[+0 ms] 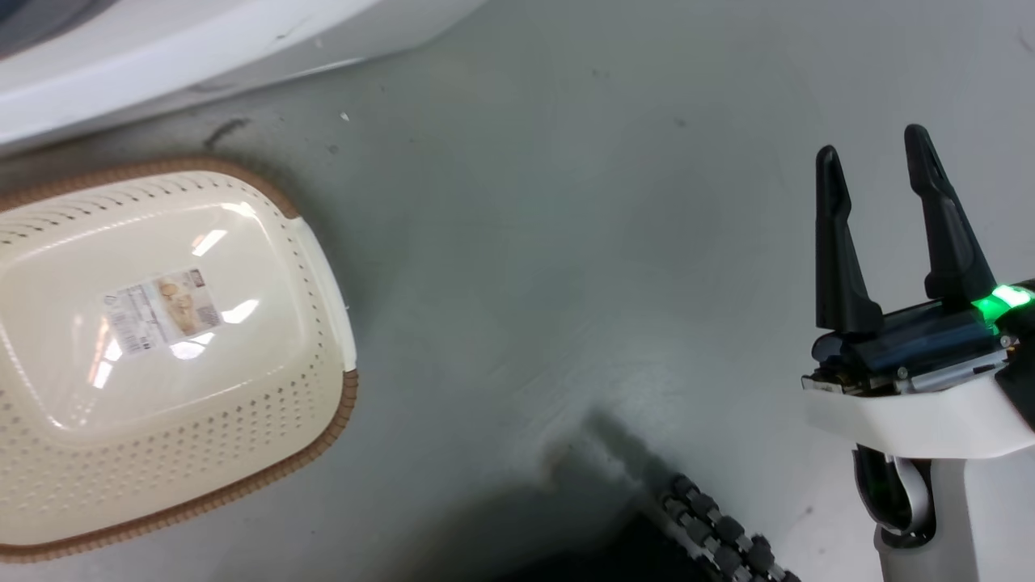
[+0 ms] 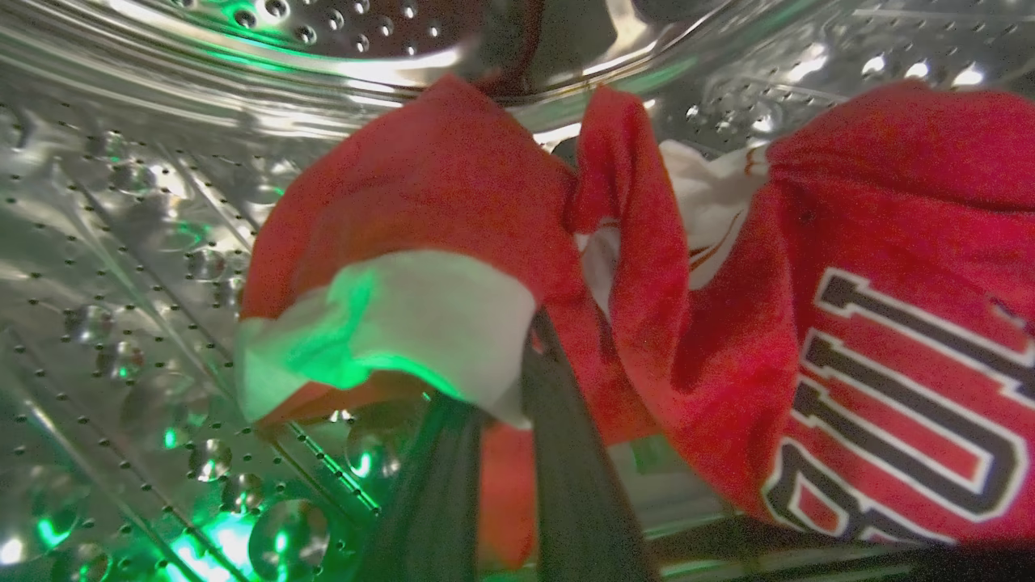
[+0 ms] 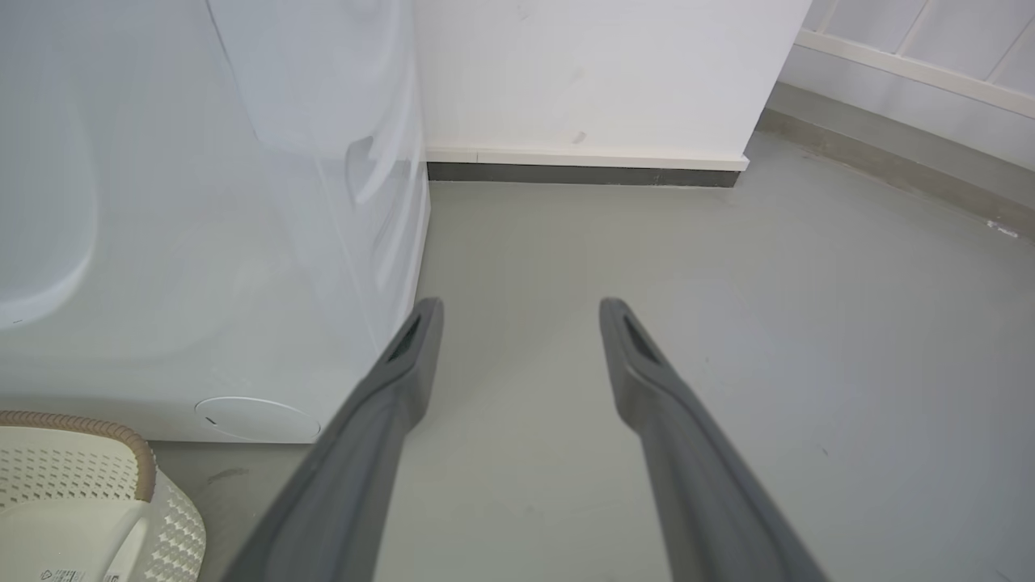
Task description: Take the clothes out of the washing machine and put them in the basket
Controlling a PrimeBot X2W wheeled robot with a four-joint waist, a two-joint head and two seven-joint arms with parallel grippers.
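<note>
**Left gripper** point(image 2: 509, 356): inside the drum point(image 2: 121, 242) of the washing machine point(image 1: 162, 56). Its fingers are drawn close, pinching the clothes point(image 2: 453, 202) at a white-trimmed fold. The bulk of the red jersey (lettered panel included) lies to this gripper's right, against the drum wall.

**Right gripper** point(image 1: 873, 149): spread, holding nothing, above the bare floor point(image 1: 566, 242).

**Basket** point(image 1: 311, 380): on the floor to the left of the right gripper, with nothing in it.

**Hazards, as judged:** so thin a hold on the trim may slip under the garment's weight. Trailing cloth may catch at the machine's opening or hang over the basket's rim.

**Room:** smooth grey floor, lightly scuffed. A white wall point(image 3: 582, 73) with dark skirting point(image 3: 566, 174) stands beyond the right gripper.
</note>
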